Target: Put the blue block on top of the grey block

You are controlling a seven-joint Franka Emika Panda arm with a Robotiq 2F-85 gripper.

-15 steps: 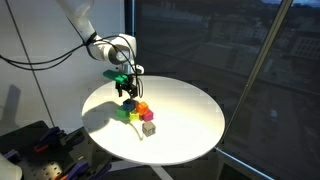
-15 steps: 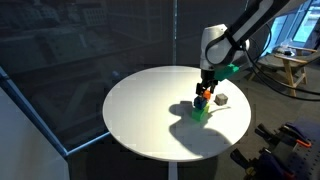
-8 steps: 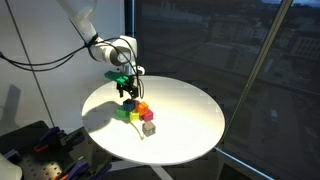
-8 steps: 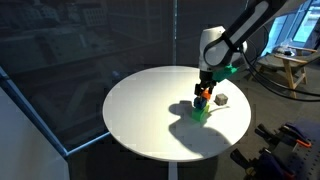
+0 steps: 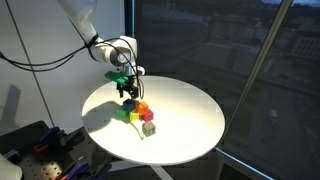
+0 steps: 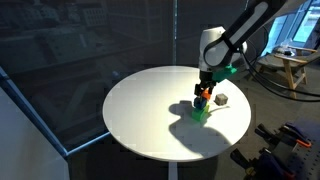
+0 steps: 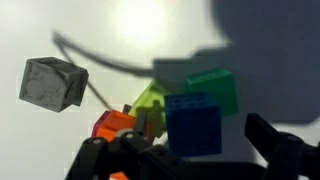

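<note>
In the wrist view the blue block [image 7: 193, 125] fills the space between my gripper's [image 7: 185, 142] two dark fingers; a pale gap shows between it and the right finger [image 7: 272, 145], so the jaws stand open above it. It sits against a green cube [image 7: 213, 90], a yellow-green cube [image 7: 150, 100] and an orange cube [image 7: 113, 125]. The grey block [image 7: 52, 83] lies apart at the upper left. In both exterior views the gripper [image 5: 127, 93] [image 6: 205, 92] hangs low over the cluster, with the grey block [image 5: 148, 127] [image 6: 222, 99] beside it.
The blocks lie on a round white table [image 5: 190, 120] [image 6: 150, 110] next to dark windows. A thin grey line [image 7: 100, 62] runs across the tabletop near the grey block. Equipment stands on the floor beside the table [image 5: 40, 150].
</note>
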